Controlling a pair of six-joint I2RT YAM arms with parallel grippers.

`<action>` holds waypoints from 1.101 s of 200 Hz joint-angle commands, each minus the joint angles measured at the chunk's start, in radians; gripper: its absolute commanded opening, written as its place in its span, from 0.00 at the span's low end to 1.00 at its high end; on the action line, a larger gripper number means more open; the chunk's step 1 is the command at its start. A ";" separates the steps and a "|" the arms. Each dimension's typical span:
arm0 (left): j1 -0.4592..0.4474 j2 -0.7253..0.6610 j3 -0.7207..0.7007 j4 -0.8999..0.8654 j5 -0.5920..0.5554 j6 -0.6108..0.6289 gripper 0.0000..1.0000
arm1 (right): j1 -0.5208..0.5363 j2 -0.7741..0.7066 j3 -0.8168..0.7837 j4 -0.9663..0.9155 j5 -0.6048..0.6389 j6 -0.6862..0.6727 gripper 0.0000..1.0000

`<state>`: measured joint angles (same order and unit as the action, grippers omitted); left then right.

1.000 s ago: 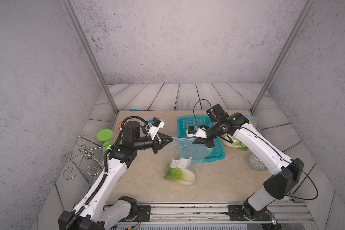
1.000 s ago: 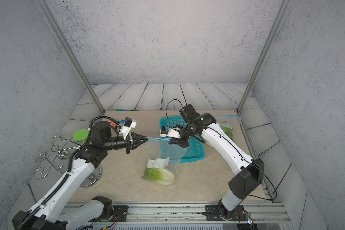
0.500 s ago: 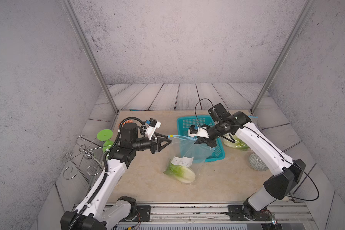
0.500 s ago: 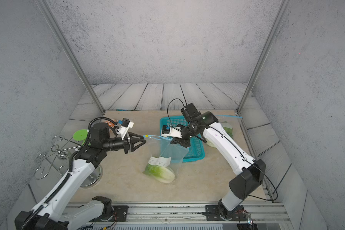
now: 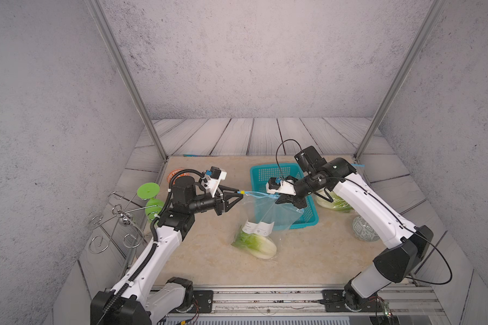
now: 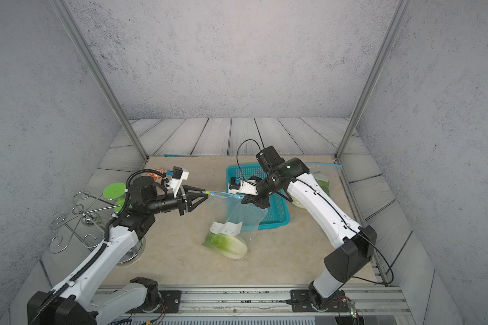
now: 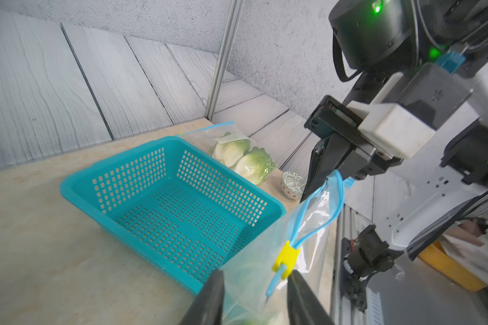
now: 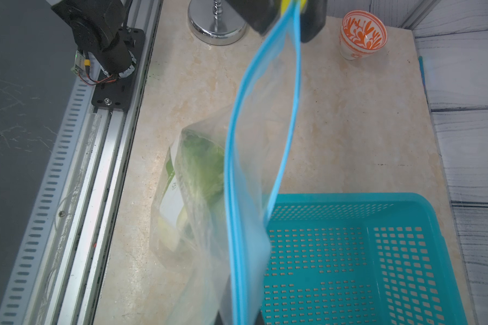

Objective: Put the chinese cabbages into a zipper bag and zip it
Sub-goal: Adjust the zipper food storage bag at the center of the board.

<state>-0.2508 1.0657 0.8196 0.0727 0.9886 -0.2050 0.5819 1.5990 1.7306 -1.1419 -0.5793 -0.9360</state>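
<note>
Zipping time: the right gripper is clamped tight on one top corner of the clear zipper bag. The left gripper, its jaws apart, straddles the yellow slider at the opposite corner without pinching it. Between the two pincers the blue zipper tracks gape, so we judge the mouth unsealed. The next move, as we read it, calls for the left jaws to close on the slider and draw it along the tracks toward the right pincer, which must keep its corner taut. One chinese cabbage lies in the bag's bottom, below and between the pincers, resting on the tabletop. Its long axis runs roughly parallel to the line joining the two pincers, with the green leaves toward the left pincer's side and the white base toward the right's. Two other cabbages sit in a second clear bag beyond the right pincer, past the teal basket. We cannot tell which way they point.
</note>
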 commanded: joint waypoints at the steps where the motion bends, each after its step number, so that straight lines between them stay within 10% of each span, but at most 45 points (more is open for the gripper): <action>1: -0.005 -0.002 -0.004 0.016 0.035 0.023 0.26 | -0.002 -0.055 0.020 -0.022 -0.039 -0.003 0.00; 160: -0.022 -0.003 0.018 -0.059 0.037 0.085 0.00 | -0.003 -0.057 0.010 0.032 -0.054 0.072 0.00; 186: -0.022 -0.004 0.036 -0.108 -0.006 0.129 0.00 | -0.003 -0.104 0.010 0.077 -0.032 0.187 0.40; 220: -0.031 -0.001 0.082 -0.186 -0.041 0.183 0.00 | -0.001 -0.164 0.063 0.113 -0.004 0.350 0.61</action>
<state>-0.2691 1.0683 0.8436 -0.0494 0.9768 -0.0956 0.5819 1.5322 1.7344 -1.0634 -0.5884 -0.7341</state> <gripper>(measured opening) 0.043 0.581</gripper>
